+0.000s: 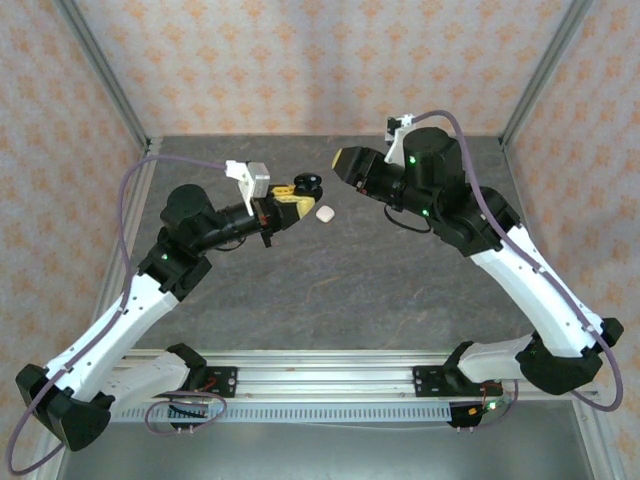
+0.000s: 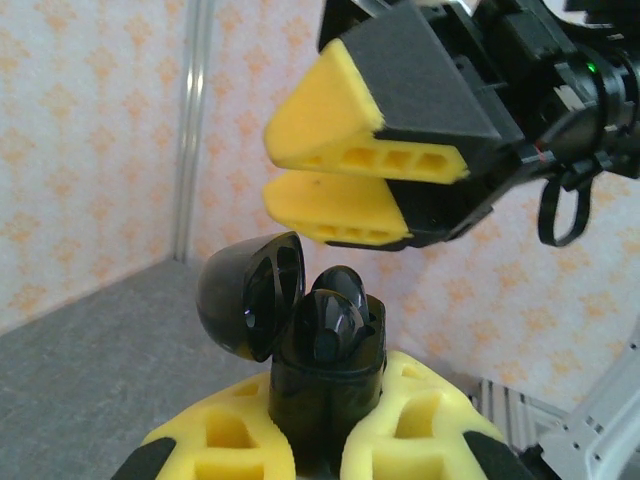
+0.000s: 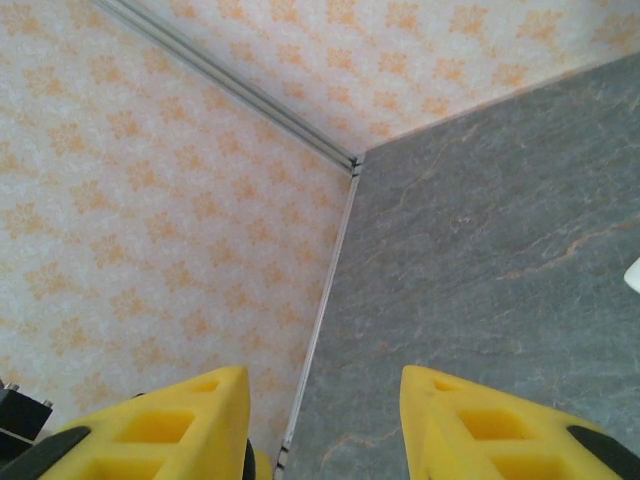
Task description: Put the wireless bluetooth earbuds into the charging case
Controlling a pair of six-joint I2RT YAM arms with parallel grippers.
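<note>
Two black earbuds [image 2: 330, 315] sit in the open black charging case [image 2: 325, 385], their lower halves hidden in its wells, and the left gripper [image 2: 320, 440] clamps the case between yellow fingers cut off at the frame's bottom edge. The right gripper [image 3: 320, 420] hangs close to the case's open top, jaws parted and empty. A small white rounded piece [image 1: 325, 213] lies on the table [image 1: 400, 280] nearby, too small to tell case from earbud.

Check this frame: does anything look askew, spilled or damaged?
Nothing stands out. The black charging case sits upright in the left gripper, lid open, with two black earbuds seated side by side inside. The right gripper hovers close by, open and empty. A small white item lies apart on the table.
</note>
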